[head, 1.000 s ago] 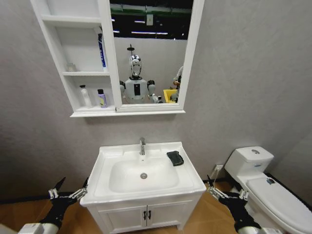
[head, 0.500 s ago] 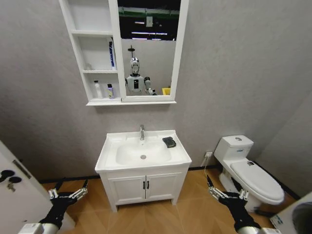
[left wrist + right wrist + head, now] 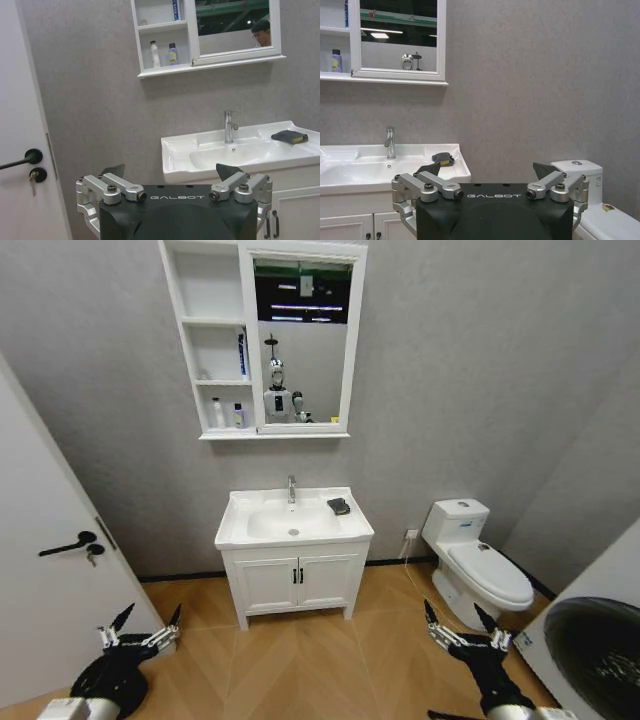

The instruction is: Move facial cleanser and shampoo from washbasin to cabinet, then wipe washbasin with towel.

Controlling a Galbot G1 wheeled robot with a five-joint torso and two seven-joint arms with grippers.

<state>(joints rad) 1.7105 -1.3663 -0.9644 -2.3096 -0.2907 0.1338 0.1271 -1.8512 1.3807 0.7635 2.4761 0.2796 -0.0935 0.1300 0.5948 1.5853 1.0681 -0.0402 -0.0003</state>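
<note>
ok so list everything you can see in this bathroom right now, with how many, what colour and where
washbasin: one, white, on the vanity by the back wall
tap: one, chrome, at the basin's rear
towel: one, dark, on the basin top to the right of the bowl
cabinet: one, white, on the wall above the basin, mirror on its right side
bottles: two, one white and one purple, bottom shelf
blue tube: one, middle shelf
vanity: one, white, two doors, under the basin
toilet: one, white, right of the vanity
door: one, white, black handle, far left
left gripper: one, open, high over the floor
right gripper: one, open, high over the floor
</note>
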